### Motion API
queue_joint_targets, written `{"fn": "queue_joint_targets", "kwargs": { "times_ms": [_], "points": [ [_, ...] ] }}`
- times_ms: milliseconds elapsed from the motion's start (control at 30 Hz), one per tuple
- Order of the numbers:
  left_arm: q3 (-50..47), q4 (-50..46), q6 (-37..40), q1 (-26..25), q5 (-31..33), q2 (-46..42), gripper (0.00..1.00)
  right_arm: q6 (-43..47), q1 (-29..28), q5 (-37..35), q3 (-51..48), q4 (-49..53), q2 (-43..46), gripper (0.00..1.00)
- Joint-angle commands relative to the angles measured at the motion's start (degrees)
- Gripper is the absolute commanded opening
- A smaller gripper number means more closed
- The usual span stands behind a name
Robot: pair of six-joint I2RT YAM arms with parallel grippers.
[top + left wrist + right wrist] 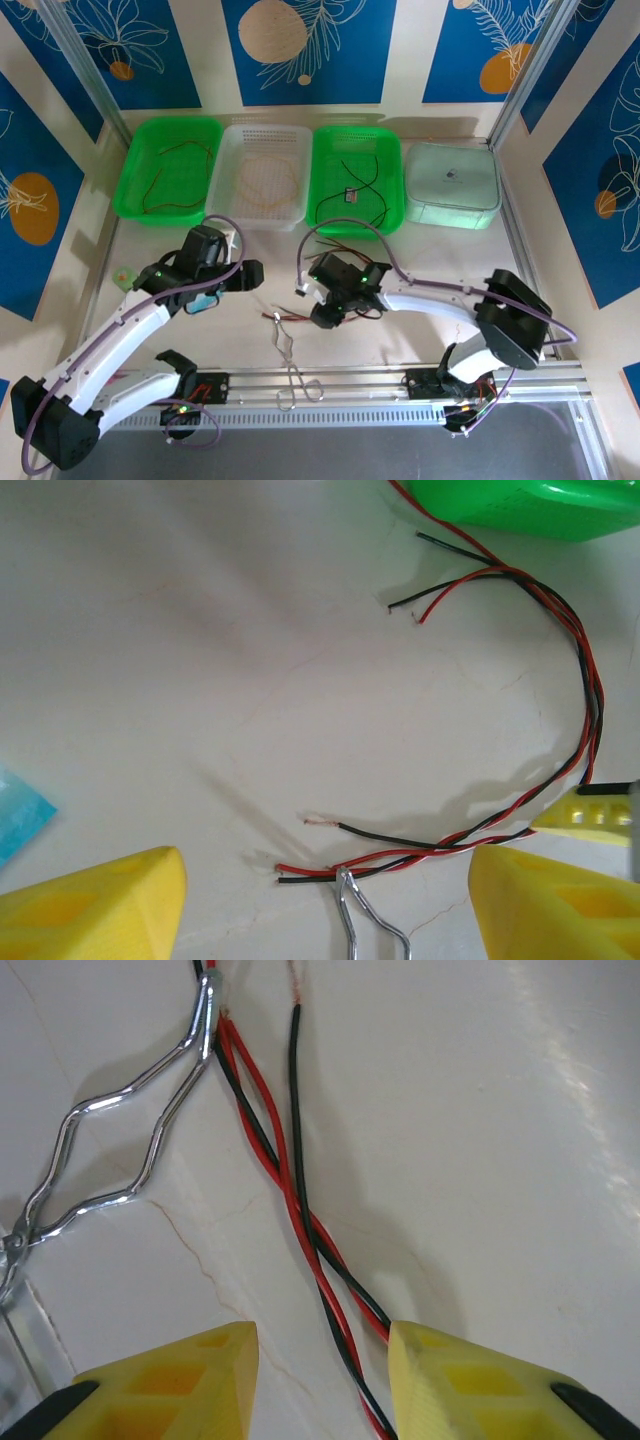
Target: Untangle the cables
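Observation:
The cables (584, 676) are thin red and black wires twisted together, lying in a long curve on the white table. Their loose ends (300, 869) lie below and beyond my left gripper's (325, 910) open yellow fingers (95, 905), with nothing held. The same twisted cables (300, 1215) run below my right gripper (322, 1380). That gripper stands part open above them, and the strands pass beneath the right finger (470, 1385). From above, the cables (283, 317) run under the right gripper (322, 305), with one set of ends between the two grippers.
Silver forceps (291, 365) lie near the front rail, their tip (345, 878) resting at the cable ends. Along the back stand a green tray (140, 190), a white tray (228, 205), a second green tray (395, 215) and a pale lidded box (452, 185). Thin wires lie in the trays.

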State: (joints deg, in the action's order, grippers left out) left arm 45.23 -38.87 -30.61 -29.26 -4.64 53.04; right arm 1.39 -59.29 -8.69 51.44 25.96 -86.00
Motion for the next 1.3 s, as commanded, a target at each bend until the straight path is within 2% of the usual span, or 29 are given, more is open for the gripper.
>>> {"fn": "queue_joint_targets", "kwargs": {
  "times_ms": [0,233,700,1133,1267],
  "points": [
    [-1.9,-1.79,-2.14,1.05,0.46,-1.77,0.73,2.94,-1.76,1.73,1.02,-0.83,-2.94,0.39],
    [-4.43,-1.61,-1.71,5.06,-2.02,-3.66,0.71,3.97,-3.32,0.89,2.12,-1.37,-7.15,0.37],
    [-4.89,-2.22,-0.85,7.17,-4.13,-4.52,0.71,2.2,-1.32,0.06,4.97,0.05,-12.05,0.36],
    [-4.7,-1.93,-0.81,7.46,-4.67,-4.17,0.71,-0.32,2.72,0.74,6.48,0.37,-11.83,0.37],
    [-4.62,-2.24,-0.77,7.46,-4.67,-4.26,0.71,-1.28,3.27,2.67,6.48,-1.11,-9.11,0.36]
  ]
}}
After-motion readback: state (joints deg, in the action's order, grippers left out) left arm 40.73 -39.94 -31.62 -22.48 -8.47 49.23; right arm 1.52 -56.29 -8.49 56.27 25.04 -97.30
